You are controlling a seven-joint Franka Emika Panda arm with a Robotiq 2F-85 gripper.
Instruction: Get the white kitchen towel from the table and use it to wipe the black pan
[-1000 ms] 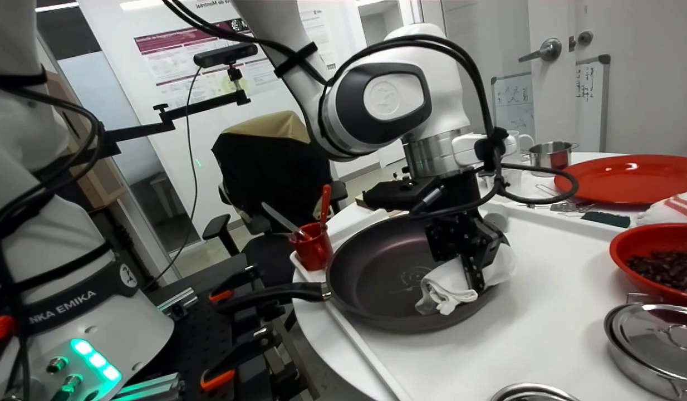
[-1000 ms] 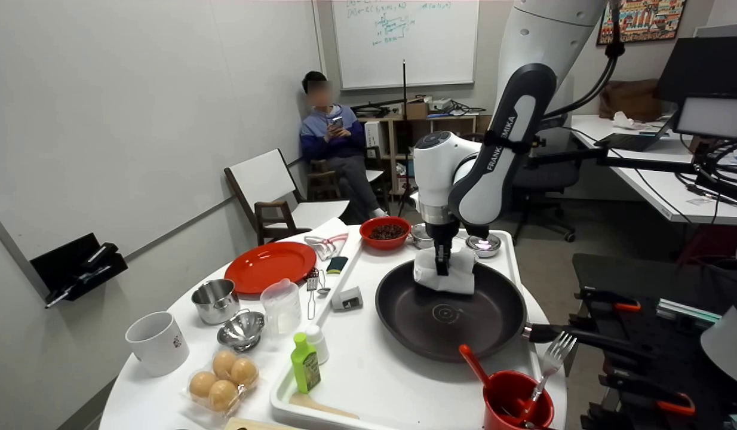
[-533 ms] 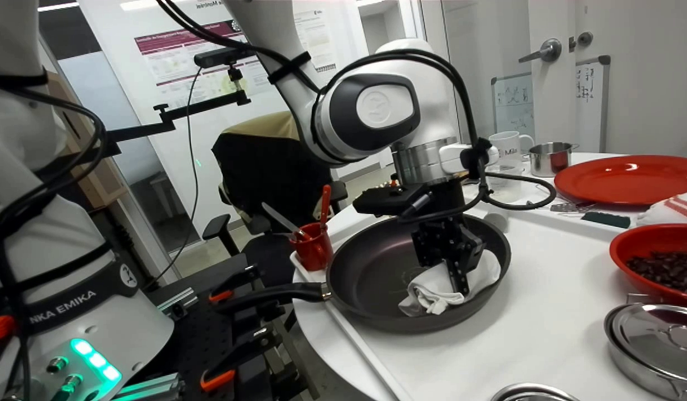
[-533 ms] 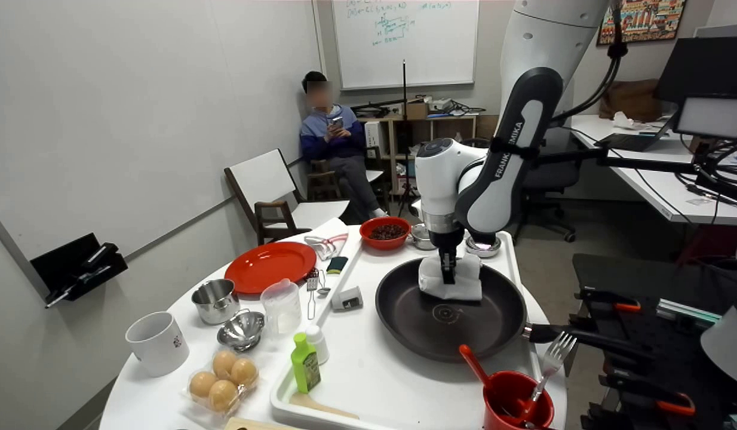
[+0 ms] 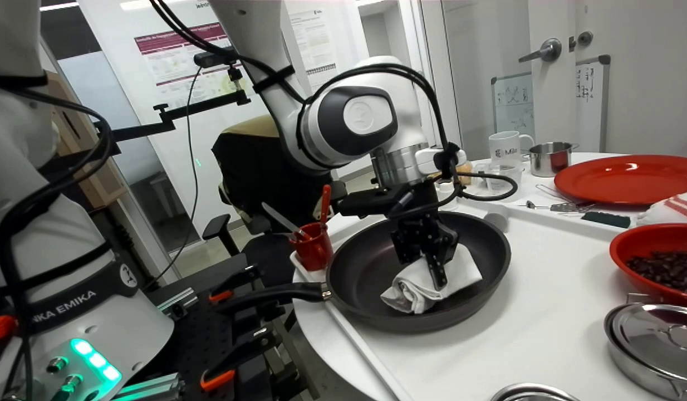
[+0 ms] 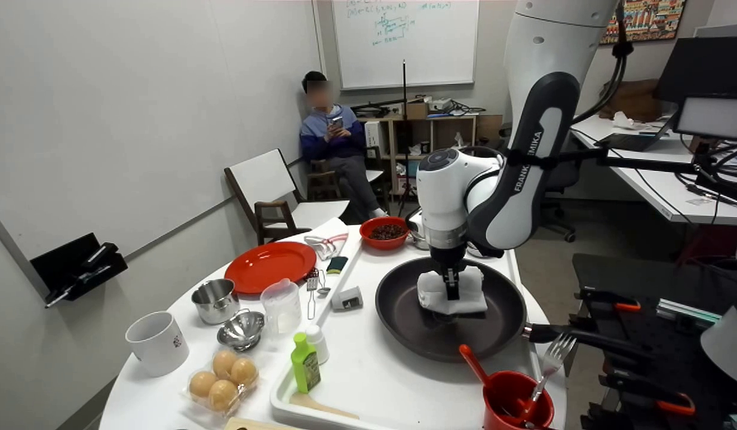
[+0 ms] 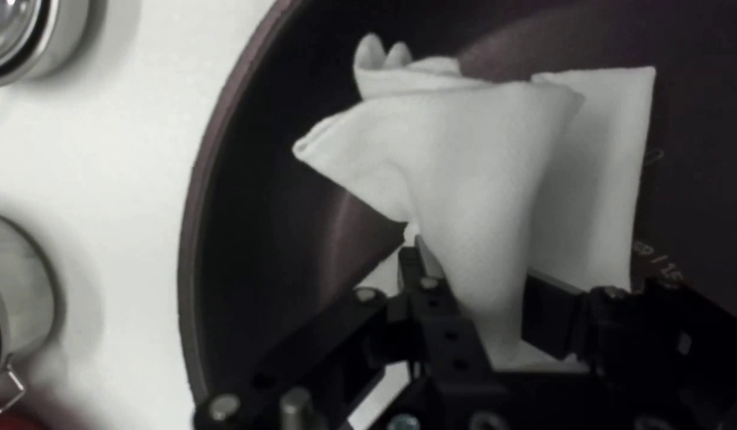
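My gripper [image 5: 437, 278] points down inside the black pan [image 5: 357, 278] and is shut on the white kitchen towel [image 5: 462, 270]. In the wrist view a thick fold of the towel [image 7: 482, 173] rises between the two fingers, and its loose ends spread out over the pan's dark inside [image 7: 249, 197]. The towel [image 6: 473, 294] sits within the pan's rim, a little beyond the middle as seen in an exterior view. A shadow lies under its near edge; whether it touches the bottom everywhere I cannot tell. The white table [image 6: 143, 394] carries the pan, which stands in a white tray.
A red mug of cutlery [image 6: 518, 388] stands by the pan handle [image 6: 583, 337]. A steel lidded pot [image 5: 655, 348] and a red bowl of beans [image 5: 624, 253] are also in the tray. A tipped white-grey container [image 6: 347, 298] and a green bottle [image 6: 306, 367] stand along one side.
My gripper has drawn the towel from the pan's side wall inward towards the middle, shifting left in an exterior view. The pan has not moved; the grip stays shut.
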